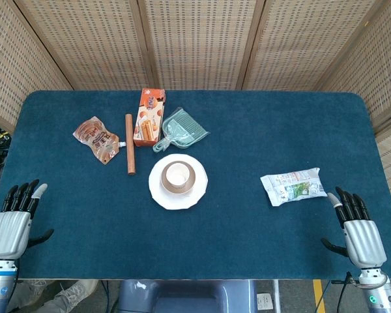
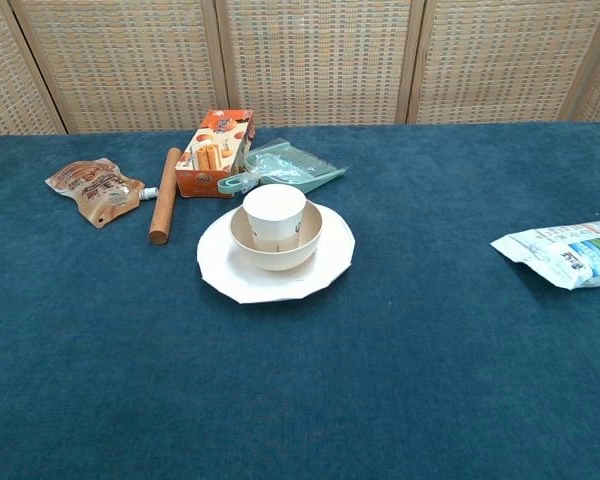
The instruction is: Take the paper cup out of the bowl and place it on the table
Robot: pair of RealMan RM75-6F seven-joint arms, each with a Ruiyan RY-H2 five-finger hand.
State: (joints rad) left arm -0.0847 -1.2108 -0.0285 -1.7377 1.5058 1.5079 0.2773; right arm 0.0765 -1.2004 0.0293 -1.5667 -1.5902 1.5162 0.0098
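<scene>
White paper cup [image 2: 274, 213] stands upright in beige round bowl [image 2: 300, 250], bowl on white plate [image 2: 230, 280], mid blue cloth-covered table [image 1: 247, 130]. Left hand [image 1: 13, 218] & right hand [image 1: 360, 228] hover flat above near table edge, fingers extended, slightly apart, holding nothing, both well apart from bowl. White-green snack bag [image 1: 292, 185] lies near right hand.
</scene>
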